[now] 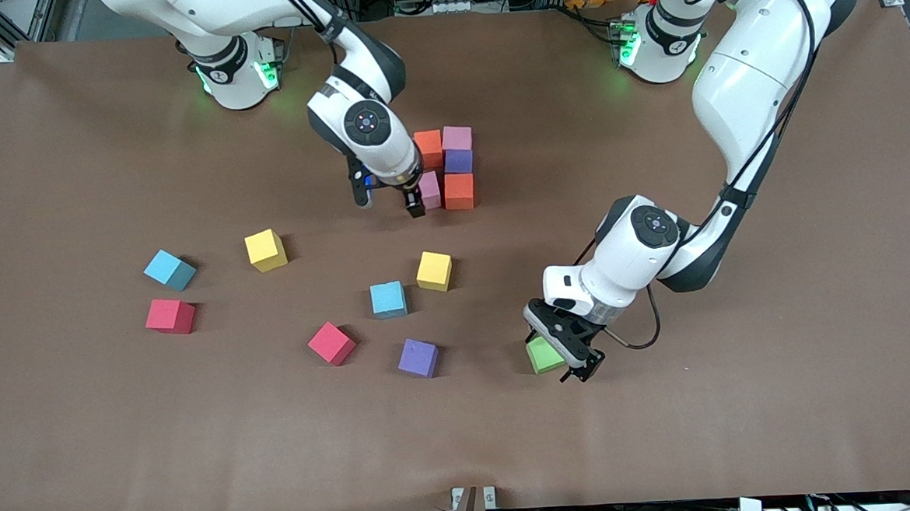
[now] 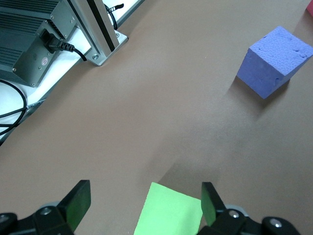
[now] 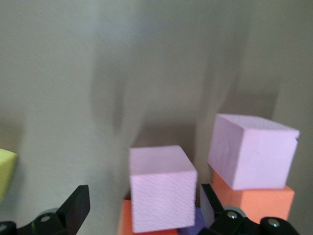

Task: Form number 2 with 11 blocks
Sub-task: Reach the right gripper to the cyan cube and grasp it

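Six blocks [image 1: 450,168] in pink, orange and purple sit clustered; eight loose cubes [image 1: 417,357] lie scattered nearer the camera.

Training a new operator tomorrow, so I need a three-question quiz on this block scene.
1. True or false: the left gripper is at the green block.
2. How many loose yellow blocks lie on the table?
3. The right gripper is beside which cluster block? A) pink block B) red C) light blue

Key: 1 true; 2 two; 3 A.
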Robot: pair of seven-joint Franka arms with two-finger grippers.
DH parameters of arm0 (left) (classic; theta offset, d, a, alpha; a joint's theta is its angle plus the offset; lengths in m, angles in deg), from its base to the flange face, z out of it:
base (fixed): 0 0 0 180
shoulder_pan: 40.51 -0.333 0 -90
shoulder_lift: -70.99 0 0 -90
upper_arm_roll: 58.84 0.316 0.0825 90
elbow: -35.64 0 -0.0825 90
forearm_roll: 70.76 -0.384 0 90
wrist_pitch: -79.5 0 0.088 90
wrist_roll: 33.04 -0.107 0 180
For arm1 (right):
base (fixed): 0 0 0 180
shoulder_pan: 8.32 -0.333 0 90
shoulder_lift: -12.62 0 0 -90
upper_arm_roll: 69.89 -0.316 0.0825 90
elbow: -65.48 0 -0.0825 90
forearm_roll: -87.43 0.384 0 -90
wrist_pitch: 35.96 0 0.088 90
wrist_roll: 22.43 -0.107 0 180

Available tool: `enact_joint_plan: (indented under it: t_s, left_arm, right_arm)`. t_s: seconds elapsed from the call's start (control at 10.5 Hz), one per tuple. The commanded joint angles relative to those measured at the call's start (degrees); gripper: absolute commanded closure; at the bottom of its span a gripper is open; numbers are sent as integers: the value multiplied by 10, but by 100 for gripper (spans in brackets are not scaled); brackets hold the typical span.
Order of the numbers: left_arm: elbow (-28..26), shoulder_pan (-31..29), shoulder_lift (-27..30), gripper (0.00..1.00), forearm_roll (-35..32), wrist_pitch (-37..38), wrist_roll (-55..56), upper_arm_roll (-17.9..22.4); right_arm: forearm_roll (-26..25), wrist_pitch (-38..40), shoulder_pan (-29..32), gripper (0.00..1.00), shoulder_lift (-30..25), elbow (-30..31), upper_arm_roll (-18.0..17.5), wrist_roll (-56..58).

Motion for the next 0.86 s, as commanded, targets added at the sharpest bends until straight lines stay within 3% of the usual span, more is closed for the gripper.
enact_joint_plan:
  t_s: [0.0,0.29,0.76]
  left_arm:
    - [1,0,7,0,15,8,1,-1]
    - [1,0,6,0,15,8,1,-1]
    - [1,-1,7,0,16,8,3,-1]
  right_arm:
    - [-13,25,43,0,-9,-44,23,81]
    - [-12,78,51,0,32,-150,66,134]
    - [-50,82,45,0,144,-269,90,134]
